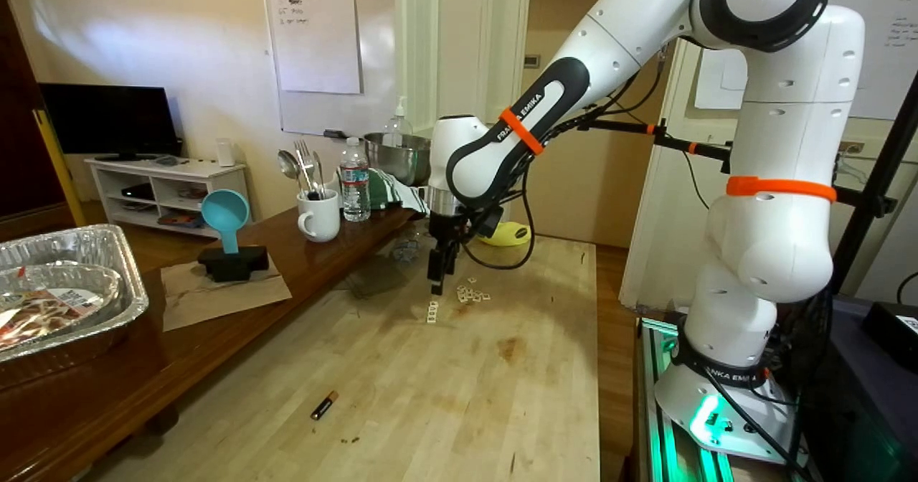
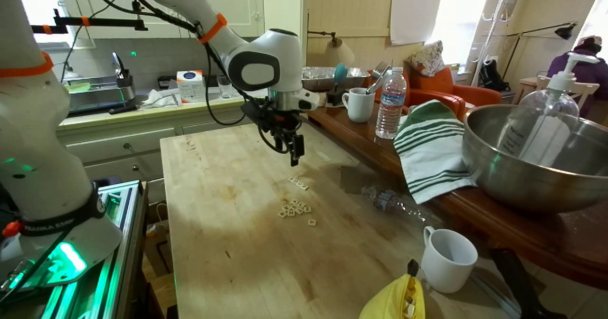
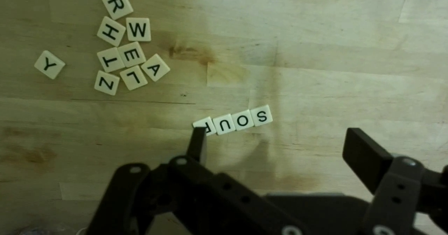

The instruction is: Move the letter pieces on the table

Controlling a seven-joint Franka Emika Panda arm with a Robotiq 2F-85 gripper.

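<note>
- Cream tiles sit on the table: four lined up, eight clustered, Y apart.
- Claw: spread wide, empty, hanging near those four.
- Likely step, picking: Y looks easiest; straddle it squarely, descend gently, stop before scraping, squeeze lightly.

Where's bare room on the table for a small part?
Bare: between the letter row and battery; between the letter cluster and the robot-side table edge. Crowded: the letter cluster itself, and the end with white mug and yellow pouch.
</note>
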